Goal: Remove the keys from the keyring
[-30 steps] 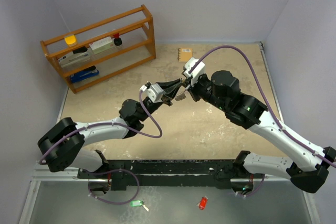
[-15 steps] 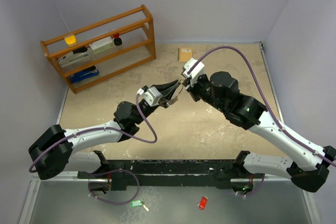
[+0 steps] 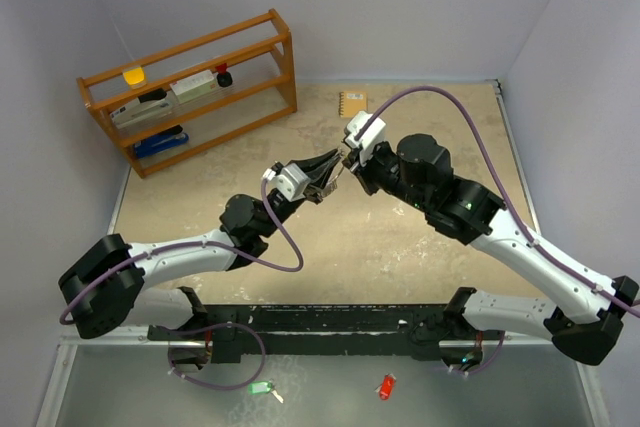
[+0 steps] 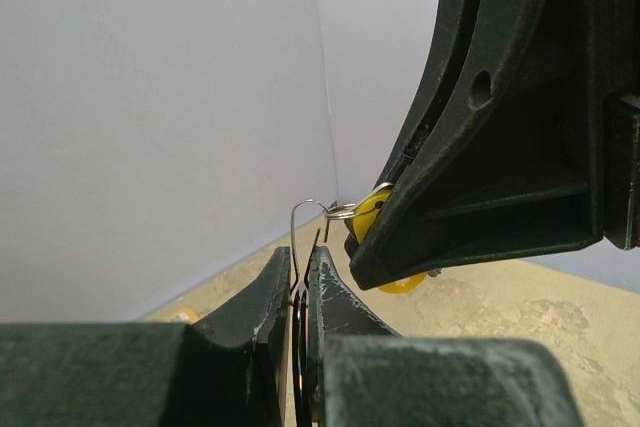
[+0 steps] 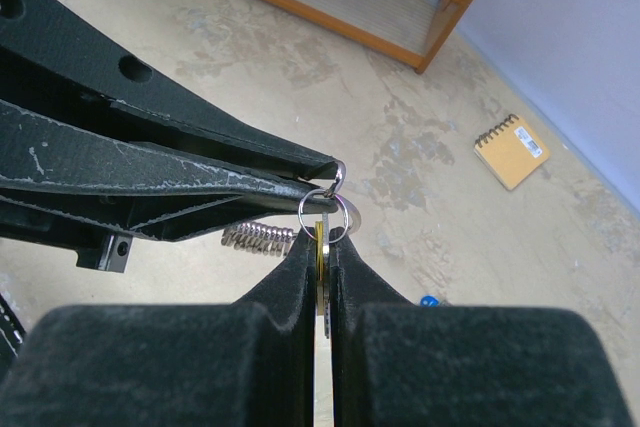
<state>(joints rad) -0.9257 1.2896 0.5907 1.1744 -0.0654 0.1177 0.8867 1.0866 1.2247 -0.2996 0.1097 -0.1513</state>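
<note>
My left gripper [image 3: 332,160] and right gripper [image 3: 347,159] meet tip to tip above the middle of the table. In the left wrist view, my left gripper [image 4: 300,257] is shut on the thin silver wire keyring [image 4: 293,222], whose end hooks a small split ring [image 4: 340,211]. In the right wrist view, my right gripper [image 5: 322,244] is shut on the yellow-tagged key [image 5: 320,247], which hangs from that small ring [image 5: 325,215]. The yellow tag [image 4: 372,213] also shows in the left wrist view. A bunch of tiny silver keys [image 5: 260,239] hangs under the left fingers [image 5: 200,179]. A small blue piece [image 5: 428,300] lies on the table.
A wooden shelf rack [image 3: 190,87] stands at the back left. A tan notebook [image 3: 352,104] lies at the back centre. A green tag [image 3: 260,387] and a red tag [image 3: 385,386] lie below the table's near edge.
Both grippers have shifted slightly left together, still joined at the keyring. The left arm's elbow has swung left. The hanging silver keys show less in the top view.
</note>
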